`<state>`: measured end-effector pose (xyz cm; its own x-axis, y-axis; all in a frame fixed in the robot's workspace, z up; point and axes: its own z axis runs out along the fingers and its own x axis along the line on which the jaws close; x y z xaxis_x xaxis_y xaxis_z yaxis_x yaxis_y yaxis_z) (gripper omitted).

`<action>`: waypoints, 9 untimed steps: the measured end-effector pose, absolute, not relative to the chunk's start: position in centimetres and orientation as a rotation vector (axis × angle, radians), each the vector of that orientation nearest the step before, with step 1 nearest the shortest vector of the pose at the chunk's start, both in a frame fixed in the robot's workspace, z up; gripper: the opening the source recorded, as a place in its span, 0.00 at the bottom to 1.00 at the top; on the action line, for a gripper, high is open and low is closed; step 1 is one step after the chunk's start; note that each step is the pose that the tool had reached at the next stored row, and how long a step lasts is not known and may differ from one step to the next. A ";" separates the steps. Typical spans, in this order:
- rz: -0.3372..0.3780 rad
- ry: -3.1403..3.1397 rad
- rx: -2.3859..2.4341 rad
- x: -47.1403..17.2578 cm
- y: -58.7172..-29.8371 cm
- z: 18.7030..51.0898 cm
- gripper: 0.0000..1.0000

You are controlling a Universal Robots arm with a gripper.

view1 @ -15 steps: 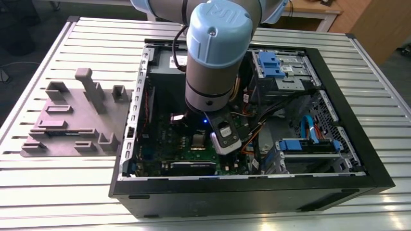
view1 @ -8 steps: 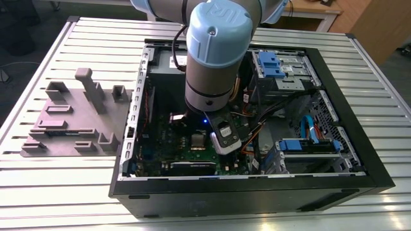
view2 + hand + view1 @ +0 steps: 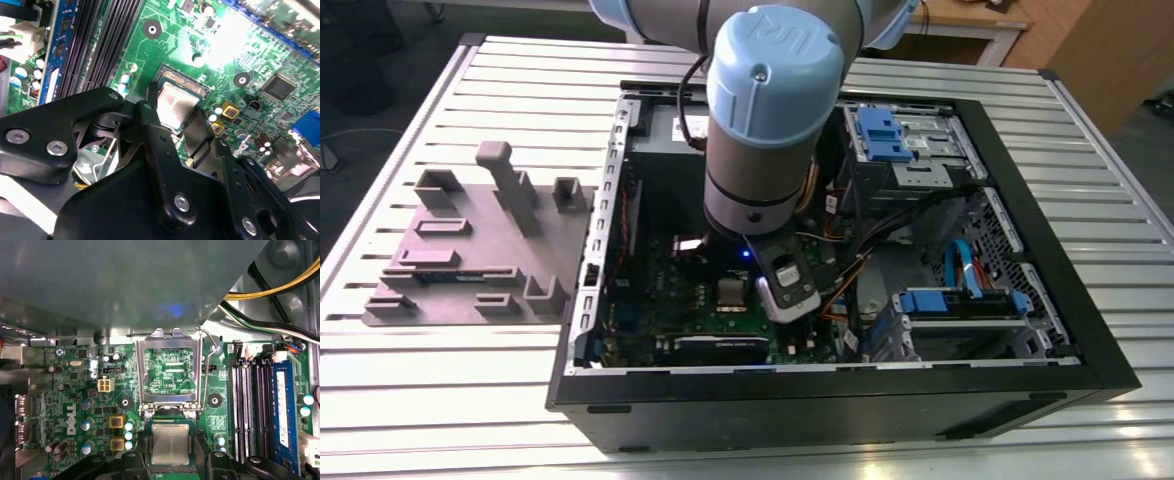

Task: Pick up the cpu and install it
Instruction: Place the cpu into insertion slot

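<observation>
The cpu (image 3: 170,443) is a small square chip with a silvery top, lying low in the socket of the green motherboard (image 3: 75,405). In both wrist views my gripper (image 3: 171,460) has one black finger (image 3: 150,120) at each of two opposite edges of the cpu (image 3: 175,102), and the jaws look shut on it. The socket's metal load frame (image 3: 170,340) stands flipped up just beyond the chip, its lever (image 3: 209,365) raised beside it. In the exterior view the arm's wrist (image 3: 767,150) reaches down into the open computer case (image 3: 1067,300), over the motherboard (image 3: 707,320).
Black memory slots (image 3: 250,410) and a blue one run close beside the socket. Yellow and black cables (image 3: 280,285) hang over the board. Blue drive brackets (image 3: 894,135) fill the case on the exterior view's right. A grey fixture plate (image 3: 480,250) lies on the slatted table on its left.
</observation>
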<state>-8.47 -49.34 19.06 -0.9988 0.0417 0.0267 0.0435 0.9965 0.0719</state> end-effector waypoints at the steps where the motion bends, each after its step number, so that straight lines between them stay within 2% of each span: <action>1: -0.117 -3.113 -0.067 -8.5 -49.3 19.0 0.48; 3: -0.120 -3.113 -0.067 -8.5 -49.4 19.0 0.48; 5: -0.121 -3.113 -0.066 -8.5 -49.4 19.0 0.44; 9: -0.122 -3.113 -0.062 -8.5 -49.6 19.1 0.44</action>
